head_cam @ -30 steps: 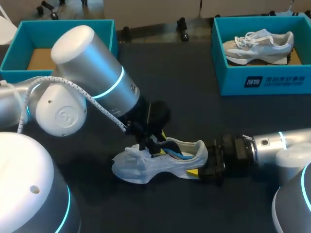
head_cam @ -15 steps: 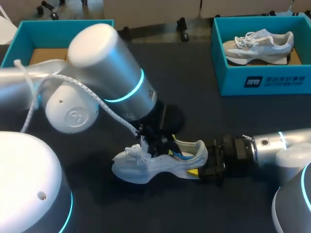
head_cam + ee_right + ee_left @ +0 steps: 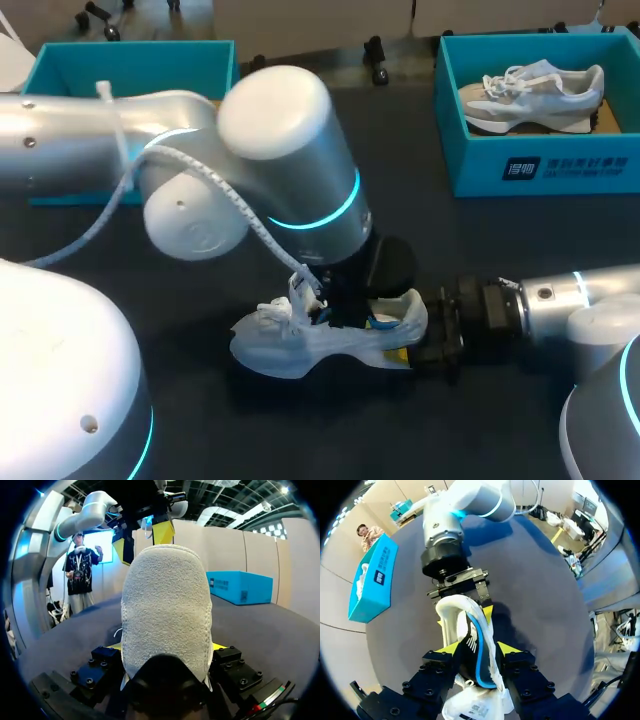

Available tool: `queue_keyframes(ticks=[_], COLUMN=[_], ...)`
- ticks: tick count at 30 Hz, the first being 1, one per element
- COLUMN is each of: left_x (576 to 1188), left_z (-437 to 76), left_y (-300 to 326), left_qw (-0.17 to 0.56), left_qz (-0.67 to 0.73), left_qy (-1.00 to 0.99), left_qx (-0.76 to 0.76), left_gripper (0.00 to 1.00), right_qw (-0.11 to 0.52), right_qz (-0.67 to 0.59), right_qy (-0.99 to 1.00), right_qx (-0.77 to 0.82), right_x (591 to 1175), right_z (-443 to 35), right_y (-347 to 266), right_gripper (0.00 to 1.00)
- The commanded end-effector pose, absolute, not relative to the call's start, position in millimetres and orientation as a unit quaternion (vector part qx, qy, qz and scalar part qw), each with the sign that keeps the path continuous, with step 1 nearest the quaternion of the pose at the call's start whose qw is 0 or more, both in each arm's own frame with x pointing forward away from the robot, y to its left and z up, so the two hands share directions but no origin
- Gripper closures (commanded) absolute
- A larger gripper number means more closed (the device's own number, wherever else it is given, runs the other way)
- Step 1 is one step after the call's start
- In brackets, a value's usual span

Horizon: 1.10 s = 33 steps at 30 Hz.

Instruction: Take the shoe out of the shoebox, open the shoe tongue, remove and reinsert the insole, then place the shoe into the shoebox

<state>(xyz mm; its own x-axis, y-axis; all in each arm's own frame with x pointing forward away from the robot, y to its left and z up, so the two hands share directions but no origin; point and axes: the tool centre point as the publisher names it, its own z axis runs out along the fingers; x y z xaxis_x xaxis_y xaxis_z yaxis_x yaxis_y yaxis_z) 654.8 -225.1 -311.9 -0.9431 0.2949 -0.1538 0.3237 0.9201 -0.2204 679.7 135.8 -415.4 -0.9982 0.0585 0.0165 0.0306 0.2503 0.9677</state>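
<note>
An open teal cardboard shoebox [image 3: 130, 52] is seen at the far left of the dark desk [image 3: 450, 250]. Near the middle, a white knitted shoe [image 3: 300, 345] is stood on its sole, toe leftward. The left claw [image 3: 479, 647] is positioned over its opening; it is partly apart. The heel is clamped by the right claw [image 3: 167, 650]. A grey-white trainer [image 3: 530, 95] is held in a second teal shoebox [image 3: 540, 165] at the far right.

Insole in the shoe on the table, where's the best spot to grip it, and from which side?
Grip the insole by its blue edge near the heel, coming down from above through the open collar. The shoe sits sole-down with the right gripper shut on its heel, so only the top opening gives access.
</note>
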Motion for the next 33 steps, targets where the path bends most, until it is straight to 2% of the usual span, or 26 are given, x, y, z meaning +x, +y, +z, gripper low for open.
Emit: queue_keyframes(ticks=[1, 9, 11, 14, 15, 16, 33], left_x=[655, 659, 660, 661, 661, 661, 655], left_z=[-320, -326, -328, -329, -330, -330, -299], left_y=[-238, -243, -244, -244, -244, -244, -234], left_qw=[0.071, 0.076, 0.076, 0.078, 0.079, 0.079, 0.065], left_qz=[-0.072, -0.052, -0.050, -0.046, -0.044, -0.043, -0.047], left_qy=[0.982, 0.984, 0.985, 0.985, 0.985, 0.985, 0.986], left_qx=[0.157, 0.153, 0.150, 0.146, 0.145, 0.144, 0.146], left_gripper=[0.56, 0.61, 0.65, 0.77, 0.95, 1.00, 1.00], right_qw=[0.011, 0.011, 0.011, 0.011, 0.011, 0.011, 0.011], right_qz=[0.610, 0.610, 0.610, 0.610, 0.610, 0.610, 0.610], right_qy=[0.792, 0.792, 0.792, 0.792, 0.792, 0.792, 0.792], right_qx=[0.028, 0.028, 0.028, 0.028, 0.028, 0.028, 0.028], right_x=[679, 679, 679, 679, 679, 679, 679], right_z=[-414, -414, -414, -414, -414, -414, -414], right_y=[136, 136, 136, 136, 136, 136, 136], right_gripper=[1.00, 1.00, 1.00, 1.00, 1.00, 1.00, 1.00])
